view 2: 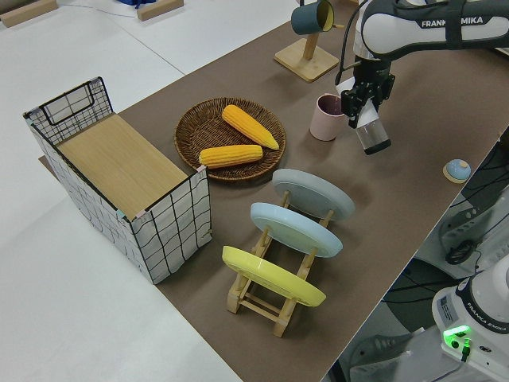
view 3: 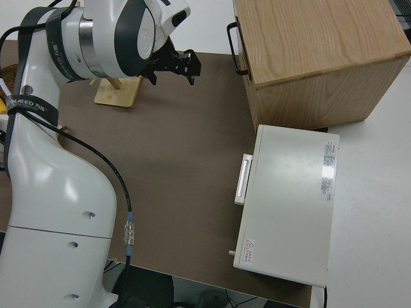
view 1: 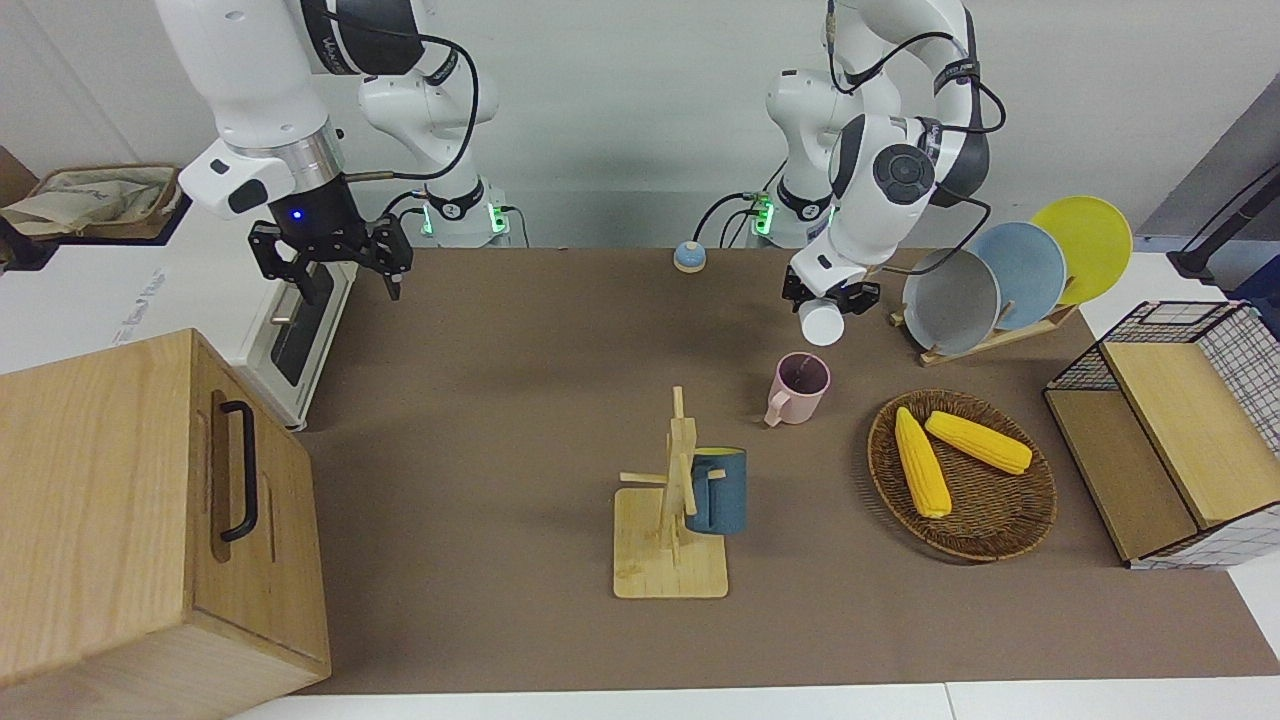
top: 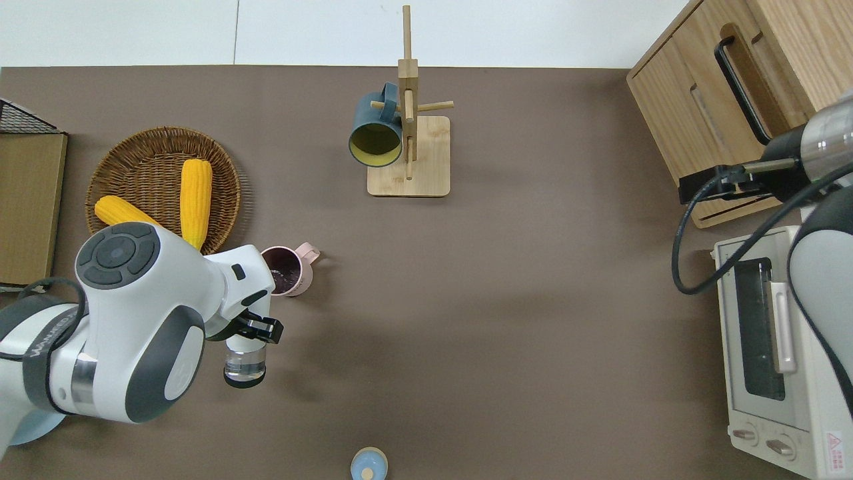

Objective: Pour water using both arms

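Water sits in the part-clear glass (top: 244,363) that your left end effector (view 1: 830,297) pinches near its upper part, tilted slightly with the mouth up. In the overhead view the glass hangs over bare desk (top: 506,300), on the robots' side of the pink mug (view 1: 799,387) and not yet over its opening. The mug stands upright on the desk, handle toward the mug tree (view 1: 672,505).

To pour well, you need to carry the glass's lip over the mug's mouth before you tip further; at the present offset any spill would likely land on the desk. Tilt slowly, and keep the lip low and close to the rim without touching it.

The glass is smooth, part white, part clear and cylindrical, so judge it slippery under a light grip. The mug is matte, pale pink with a darker inside, and light enough to shift if nudged. The desk cover is brown and looks felt-like.

Your right end effector (view 1: 331,262) has its fingers spread, holds nothing, and is parked.
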